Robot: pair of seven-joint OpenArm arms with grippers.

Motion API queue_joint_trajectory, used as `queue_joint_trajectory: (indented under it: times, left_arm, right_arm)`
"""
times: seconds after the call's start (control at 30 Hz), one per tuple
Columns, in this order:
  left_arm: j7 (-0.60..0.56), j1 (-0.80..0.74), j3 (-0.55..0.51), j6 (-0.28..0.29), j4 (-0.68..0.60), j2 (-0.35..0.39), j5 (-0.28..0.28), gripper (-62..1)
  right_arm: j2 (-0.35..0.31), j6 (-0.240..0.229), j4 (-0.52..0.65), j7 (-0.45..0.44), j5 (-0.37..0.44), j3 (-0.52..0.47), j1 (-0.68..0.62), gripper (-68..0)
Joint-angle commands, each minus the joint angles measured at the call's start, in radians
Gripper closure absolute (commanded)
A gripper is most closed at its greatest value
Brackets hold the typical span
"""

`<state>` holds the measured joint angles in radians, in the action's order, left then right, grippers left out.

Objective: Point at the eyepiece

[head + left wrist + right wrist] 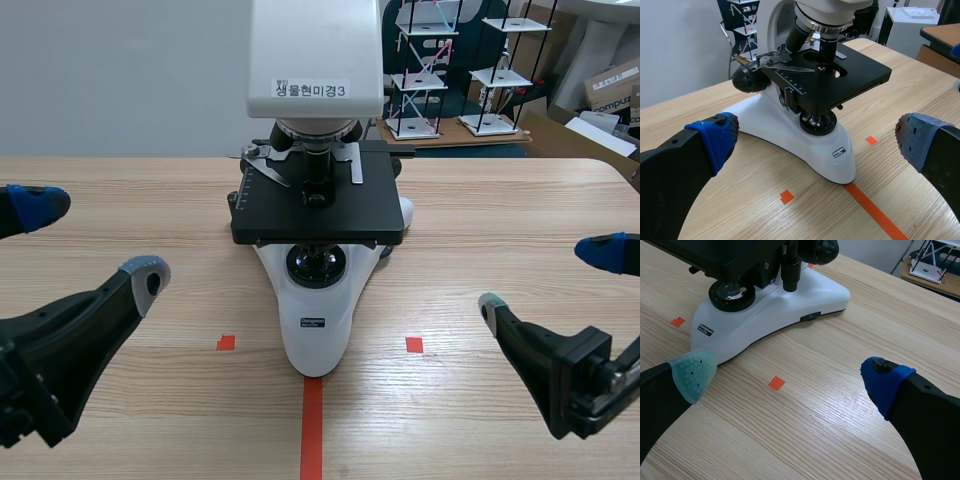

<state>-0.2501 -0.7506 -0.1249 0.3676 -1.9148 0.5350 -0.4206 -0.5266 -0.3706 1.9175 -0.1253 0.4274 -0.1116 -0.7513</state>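
Observation:
A white microscope (315,330) stands at the table's middle, with a black stage (318,208) and a white head (315,55) bearing a label. Its eyepiece is out of view above the head. My left gripper (90,240) rests open low at the left, well apart from the microscope base (800,145). My right gripper (555,280) is open low at the right, with the base (770,315) ahead of it and to one side. Nothing lies between either pair of fingers.
Orange-red tape marks (312,425) lie in front of the microscope. Beyond the table's far edge stand wire-frame models (420,70) on a low board and cardboard boxes (610,90) at the right.

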Motion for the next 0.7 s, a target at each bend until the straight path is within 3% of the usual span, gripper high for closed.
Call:
queue_joint_trajectory:
  times: [0.0,0.43,0.53,0.67]
  left_arm:
    - [0.005,0.0,0.0,0.001,-0.013,0.0,-0.011,-62.3]
    - [-0.022,0.0,0.0,0.001,-0.013,0.0,-0.01,-62.3]
    - [-0.022,0.0,0.0,0.001,-0.013,0.0,-0.01,-62.3]
    - [-0.022,0.0,0.0,0.001,-0.013,0.0,-0.01,-62.3]
  right_arm:
    - [-0.011,0.003,0.011,-0.015,0.007,-0.011,0.001,-64.0]
    - [-0.011,0.004,0.011,-0.016,0.007,-0.012,0.001,-62.6]
    - [-0.012,0.004,0.011,-0.031,0.007,-0.013,0.001,-54.7]
    - [-0.045,0.012,0.011,-0.084,0.007,-0.014,0.001,-34.5]
